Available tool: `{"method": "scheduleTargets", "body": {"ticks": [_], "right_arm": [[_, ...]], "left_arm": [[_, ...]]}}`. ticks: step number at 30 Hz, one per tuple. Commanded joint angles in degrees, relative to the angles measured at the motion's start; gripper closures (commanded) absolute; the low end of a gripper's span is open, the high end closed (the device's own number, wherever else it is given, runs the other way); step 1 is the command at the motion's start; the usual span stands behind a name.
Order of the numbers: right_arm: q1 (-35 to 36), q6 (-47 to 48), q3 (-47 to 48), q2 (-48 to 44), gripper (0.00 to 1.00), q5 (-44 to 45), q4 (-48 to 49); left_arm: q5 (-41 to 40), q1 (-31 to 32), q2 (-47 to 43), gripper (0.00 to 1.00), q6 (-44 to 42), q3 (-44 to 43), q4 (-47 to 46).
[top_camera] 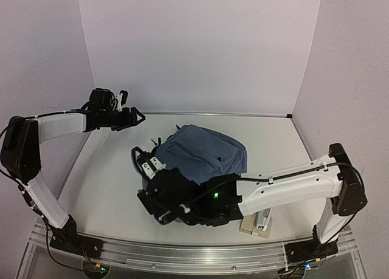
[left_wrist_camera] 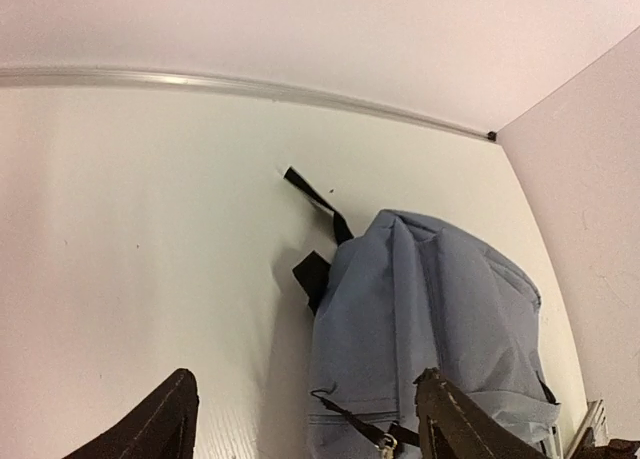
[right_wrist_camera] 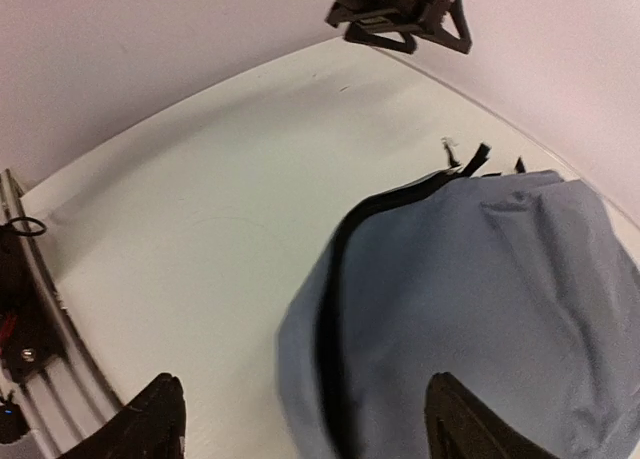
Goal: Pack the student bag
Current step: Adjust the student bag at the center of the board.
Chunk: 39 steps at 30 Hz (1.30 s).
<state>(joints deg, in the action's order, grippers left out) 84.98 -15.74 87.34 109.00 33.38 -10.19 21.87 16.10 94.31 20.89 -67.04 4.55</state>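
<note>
The student bag [top_camera: 203, 151], a slate-blue backpack, lies on the white table with its dark straps [left_wrist_camera: 318, 204] trailing toward the back wall. My left gripper [top_camera: 130, 116] hangs open above the table at the back left, apart from the bag; in its wrist view [left_wrist_camera: 305, 389] the bag [left_wrist_camera: 430, 319] lies between and beyond the fingers. My right gripper [top_camera: 144, 160] stands open over the bag's front-left edge, nothing held. In its own view [right_wrist_camera: 300, 384] the bag [right_wrist_camera: 480, 299] shows a dark zip line [right_wrist_camera: 335, 279] along its rim.
A small white and blue item on a beige block [top_camera: 258, 223] lies under the right forearm near the front edge. Lilac walls close the table on three sides. A metal rail [top_camera: 182, 254] runs along the front. The left gripper [right_wrist_camera: 400, 9] shows at the top of the right wrist view.
</note>
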Motion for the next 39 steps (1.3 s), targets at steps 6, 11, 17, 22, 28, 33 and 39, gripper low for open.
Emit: {"method": "scheduleTargets", "body": {"ticks": [6, 11, 17, 22, 28, 33, 39], "right_arm": [[-27.4, 2.8, -7.6, -9.8, 0.02, -14.1, -3.6], [-43.0, 6.7, -6.7, -7.0, 0.02, -28.2, -2.9], [-56.1, 9.3, -2.6, 2.2, 0.06, -44.8, -2.7], [-59.2, 10.3, -1.7, 6.6, 0.2, -49.5, -2.7], [-59.7, 10.0, -2.6, 8.1, 0.57, -52.7, -2.6], [-59.7, 8.2, -5.7, 5.4, 1.0, -52.5, -2.6], [-57.8, 5.1, -13.1, -1.7, 1.0, -52.9, -1.5]], "left_arm": [[-1.0, 2.9, -17.5, 0.11, 13.2, 10.2, 11.5], [-2.1, 8.6, -23.4, 0.06, 22.2, 17.2, 14.9], [-5.8, 14.7, -27.5, 0.01, 29.9, 21.1, 19.3], [-5.7, 18.0, -28.4, 0.0, 34.2, 24.0, 17.4], [-0.4, 19.2, -24.4, 0.33, 35.8, 26.4, 12.0], [-0.7, 19.2, -23.0, 0.9, 34.8, 26.6, 7.9], [-5.7, 14.6, -17.4, 1.0, 25.5, 20.3, 8.7]]}}
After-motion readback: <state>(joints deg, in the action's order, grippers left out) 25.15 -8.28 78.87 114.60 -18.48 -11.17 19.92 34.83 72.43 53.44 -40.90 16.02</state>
